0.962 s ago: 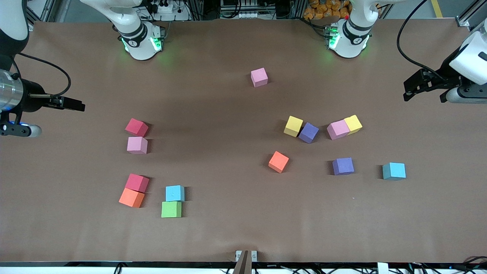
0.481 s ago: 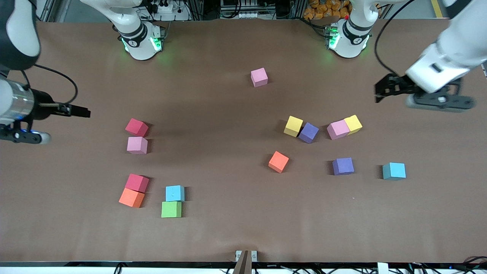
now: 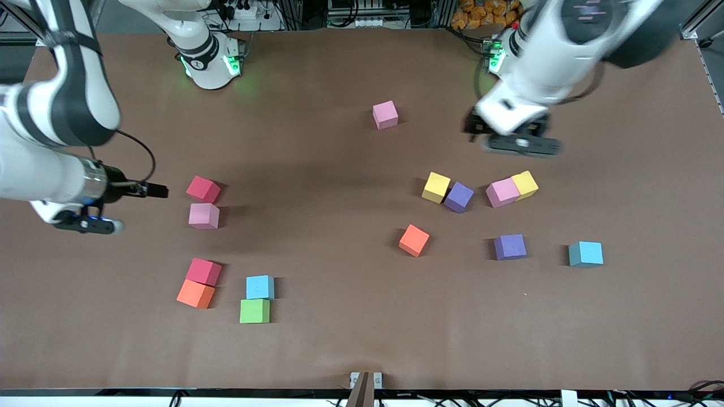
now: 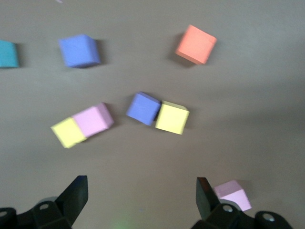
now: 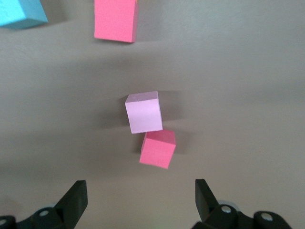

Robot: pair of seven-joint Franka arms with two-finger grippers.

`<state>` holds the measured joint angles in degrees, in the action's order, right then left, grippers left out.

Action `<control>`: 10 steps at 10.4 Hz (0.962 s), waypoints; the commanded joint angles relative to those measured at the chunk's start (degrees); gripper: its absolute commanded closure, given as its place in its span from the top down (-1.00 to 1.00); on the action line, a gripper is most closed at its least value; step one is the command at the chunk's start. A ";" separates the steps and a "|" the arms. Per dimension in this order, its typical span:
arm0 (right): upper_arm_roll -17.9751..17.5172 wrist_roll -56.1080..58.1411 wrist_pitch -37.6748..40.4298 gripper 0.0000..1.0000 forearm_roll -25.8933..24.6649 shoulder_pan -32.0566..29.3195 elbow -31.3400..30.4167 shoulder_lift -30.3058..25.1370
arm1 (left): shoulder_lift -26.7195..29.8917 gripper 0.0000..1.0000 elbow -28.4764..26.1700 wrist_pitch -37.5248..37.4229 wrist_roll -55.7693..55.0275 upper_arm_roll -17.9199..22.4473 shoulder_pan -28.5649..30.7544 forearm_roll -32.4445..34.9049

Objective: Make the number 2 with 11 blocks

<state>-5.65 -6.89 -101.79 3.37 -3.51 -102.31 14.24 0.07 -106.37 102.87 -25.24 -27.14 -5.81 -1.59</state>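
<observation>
The left gripper (image 4: 138, 193) hangs empty with jaws spread wide over bare table (image 3: 339, 339) near the touching yellow block (image 3: 436, 187) and purple block (image 3: 459, 196), while the right gripper (image 5: 140, 195), equally wide and empty, hangs beside the red block (image 3: 203, 189) that touches a pink block (image 3: 204, 216).

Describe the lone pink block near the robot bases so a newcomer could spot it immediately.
Start at the brown table edge where the two robot bases stand. Between the bases sits a single pink block. Unlike the other two pink blocks, it touches no neighbour and lies farthest from the front camera.
</observation>
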 commanded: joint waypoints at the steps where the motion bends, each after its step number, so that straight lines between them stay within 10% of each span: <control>1: -0.15 3.11 -5.15 1.00 2.77 -0.53 -5.78 0.77 | 1.60 1.00 -6.29 4.61 -10.04 -7.02 -1.47 -1.05; 6: -0.24 3.11 -20.77 1.00 4.28 0.26 -12.82 7.71 | -2.18 1.00 -19.38 20.68 -27.21 -13.10 -8.95 -4.56; 10: -0.24 3.28 -27.05 1.00 4.28 0.17 -13.53 12.20 | -10.86 1.00 -20.10 23.77 -33.89 -9.81 -17.72 -3.78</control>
<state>-5.73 -4.65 -127.59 6.64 -3.22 -115.49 25.59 -7.18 -126.77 124.50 -56.89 -39.81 -20.43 -4.90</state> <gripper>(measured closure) 0.000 0.000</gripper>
